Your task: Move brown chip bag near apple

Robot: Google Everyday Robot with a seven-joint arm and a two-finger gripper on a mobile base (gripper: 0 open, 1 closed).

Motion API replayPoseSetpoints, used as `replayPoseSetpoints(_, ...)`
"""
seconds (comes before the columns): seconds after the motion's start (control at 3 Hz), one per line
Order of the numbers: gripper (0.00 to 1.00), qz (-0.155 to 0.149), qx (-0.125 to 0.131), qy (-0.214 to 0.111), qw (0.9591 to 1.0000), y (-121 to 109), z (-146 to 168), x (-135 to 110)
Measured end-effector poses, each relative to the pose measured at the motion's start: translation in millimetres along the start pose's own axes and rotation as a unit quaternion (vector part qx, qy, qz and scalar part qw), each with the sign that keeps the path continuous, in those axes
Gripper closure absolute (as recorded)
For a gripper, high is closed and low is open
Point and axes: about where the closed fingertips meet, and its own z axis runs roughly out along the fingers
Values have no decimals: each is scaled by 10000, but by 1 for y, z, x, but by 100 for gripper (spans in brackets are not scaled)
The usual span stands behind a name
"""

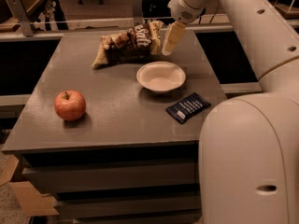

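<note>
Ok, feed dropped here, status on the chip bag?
Gripper at right end of brown chip bag, grasp not confirmed. Bag at far edge, apple front-left, well apart. White bowl in front of gripper, off bag-to-apple line.

The arm stretches forward, its hand hanging downward, far ahead.

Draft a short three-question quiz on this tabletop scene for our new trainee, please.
1. True or false: the brown chip bag lies right beside the apple.
2. Fill in: the white bowl sits between the brown chip bag and the dark-blue ____.
3. What is closest to the gripper, which hangs over the table at its far right side? A) apple B) brown chip bag C) white bowl

Key: 1 false; bag at the far edge, apple front left. 2 wrapper. 3 B.
</note>
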Motion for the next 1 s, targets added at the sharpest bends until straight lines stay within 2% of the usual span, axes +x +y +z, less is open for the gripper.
replayPoseSetpoints(0.33,0,-19,216,-149,9997,-18,28,-11)
replayPoseSetpoints(1.0,0,-153,243,-376,9989,-28,65,-33)
